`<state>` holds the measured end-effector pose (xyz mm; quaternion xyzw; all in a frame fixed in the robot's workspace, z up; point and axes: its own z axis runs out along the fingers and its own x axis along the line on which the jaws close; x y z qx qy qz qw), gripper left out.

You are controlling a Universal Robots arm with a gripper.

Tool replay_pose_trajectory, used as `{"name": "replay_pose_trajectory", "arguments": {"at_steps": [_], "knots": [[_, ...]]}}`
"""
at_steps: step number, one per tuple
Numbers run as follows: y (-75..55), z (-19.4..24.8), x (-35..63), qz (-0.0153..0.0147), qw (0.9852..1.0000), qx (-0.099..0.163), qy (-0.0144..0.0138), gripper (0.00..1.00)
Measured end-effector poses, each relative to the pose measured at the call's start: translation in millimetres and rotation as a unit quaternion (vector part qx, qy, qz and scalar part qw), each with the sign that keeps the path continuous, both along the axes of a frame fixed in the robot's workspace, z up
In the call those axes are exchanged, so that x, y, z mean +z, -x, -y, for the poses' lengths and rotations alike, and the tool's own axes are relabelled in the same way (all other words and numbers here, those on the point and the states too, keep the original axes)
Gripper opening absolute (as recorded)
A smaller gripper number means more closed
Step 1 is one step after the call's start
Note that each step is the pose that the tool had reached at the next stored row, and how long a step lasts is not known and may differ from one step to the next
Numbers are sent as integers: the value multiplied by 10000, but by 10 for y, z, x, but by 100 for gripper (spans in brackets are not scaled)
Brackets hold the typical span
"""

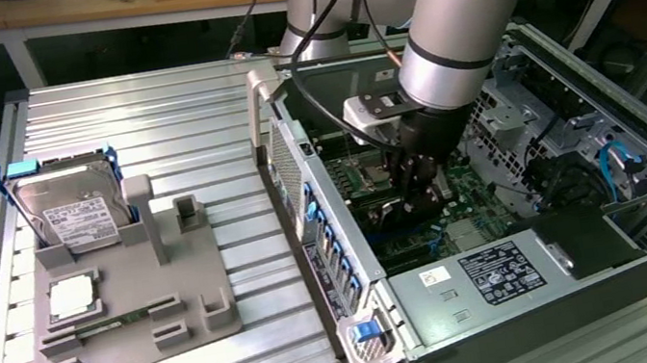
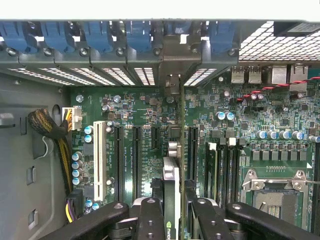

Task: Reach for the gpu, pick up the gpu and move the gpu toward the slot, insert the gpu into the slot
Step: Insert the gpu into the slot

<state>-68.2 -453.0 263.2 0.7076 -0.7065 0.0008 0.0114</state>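
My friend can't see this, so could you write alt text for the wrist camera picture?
Two black fingers hold a thin gpu on edge above a green motherboard inside an open computer case. The card runs toward the case's rear wall, where blue clips sit above vented metal covers. Black and white connector strips lie alongside it, with a silver CPU socket off to one side.

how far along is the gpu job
Picked up and carried: the thin dark gpu card with a silver bracket is clamped edge-on in the gripper, inside the open grey computer case, over the green motherboard. Left: seating; whether it has entered a slot is unclear.
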Motion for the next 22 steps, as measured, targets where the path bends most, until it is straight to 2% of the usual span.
{"name": "replay_pose_trajectory", "arguments": {"at_steps": [12,22], "knots": [[2,-23,-1,0,10000,-64,-1,27],[21,-7,-1,1,10000,-64,-4,27]]}}
